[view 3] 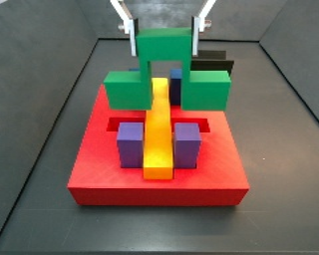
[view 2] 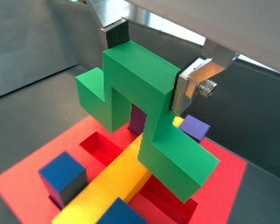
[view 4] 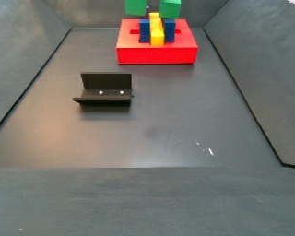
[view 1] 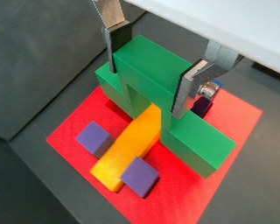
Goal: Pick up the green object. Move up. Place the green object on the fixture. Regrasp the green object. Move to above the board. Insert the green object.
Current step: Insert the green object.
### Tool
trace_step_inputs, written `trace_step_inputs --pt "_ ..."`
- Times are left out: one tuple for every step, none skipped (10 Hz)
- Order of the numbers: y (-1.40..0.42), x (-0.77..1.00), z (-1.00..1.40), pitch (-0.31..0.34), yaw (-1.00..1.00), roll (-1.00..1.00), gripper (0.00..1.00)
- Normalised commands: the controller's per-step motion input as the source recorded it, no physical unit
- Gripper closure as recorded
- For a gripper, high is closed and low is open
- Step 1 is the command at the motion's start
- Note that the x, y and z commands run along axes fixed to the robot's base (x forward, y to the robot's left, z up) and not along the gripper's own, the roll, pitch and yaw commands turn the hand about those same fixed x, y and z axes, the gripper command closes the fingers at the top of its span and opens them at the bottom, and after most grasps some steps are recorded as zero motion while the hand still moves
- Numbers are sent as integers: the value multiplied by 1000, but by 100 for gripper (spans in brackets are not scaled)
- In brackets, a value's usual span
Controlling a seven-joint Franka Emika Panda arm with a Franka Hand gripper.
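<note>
Pincer (view 1: 152, 72) clamps the green block (view 1: 154, 74) by its notched middle above the red board (view 3: 109, 169); rigid, light, smooth plastic, may slip.

green object (view 3: 165, 70) upright over red board (view 3: 159, 175)

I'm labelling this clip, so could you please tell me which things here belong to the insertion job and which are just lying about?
In the job:
- green object, held in the claw above the board
- board
- fixture, standing bare

Lying about:
- nothing visible
</note>
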Motion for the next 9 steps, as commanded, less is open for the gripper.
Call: trace_step_inputs --pt "0 117 -246 0 629 230 100" --pt "0 23 -134 0 431 179 100" --pt "0 40 -40 11 97 50 100" --pt "0 0 0 0 0 53 100" --pt "-14 0 0 0 -60 101 100" --pt "-34 -97 -66 -36 -103 176 100" --pt "-66 -174 -186 -80 -129 240 100" --pt "-83 -209 -183 -91 -111 240 100" --pt "-6 -37 0 -4 -71 69 100"
